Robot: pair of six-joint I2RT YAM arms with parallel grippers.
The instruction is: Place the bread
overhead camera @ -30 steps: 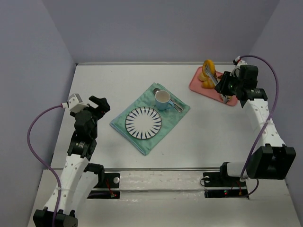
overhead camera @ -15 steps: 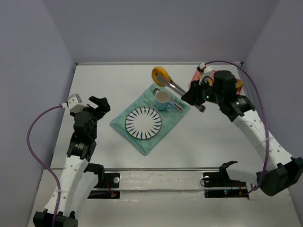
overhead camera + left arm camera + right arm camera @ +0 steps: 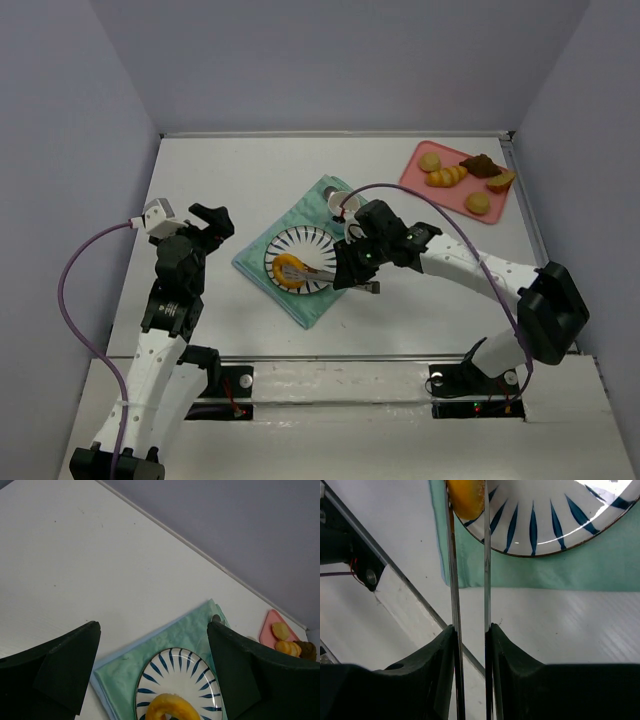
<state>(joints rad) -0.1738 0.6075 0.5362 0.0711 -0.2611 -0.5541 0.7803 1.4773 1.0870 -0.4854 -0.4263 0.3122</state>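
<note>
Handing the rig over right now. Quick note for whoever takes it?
Left gripper: open, holding nothing, parked on the left side.
Right gripper: shut on the tongs, which pinch the bread.
Bread: at the near-left part of the striped plate, which sits on the green cloth. I cannot tell whether it touches the plate.
Done: bread gripped and brought to the plate.
Left: probably set it down, release the tongs' pinch, back the arm off.
</note>
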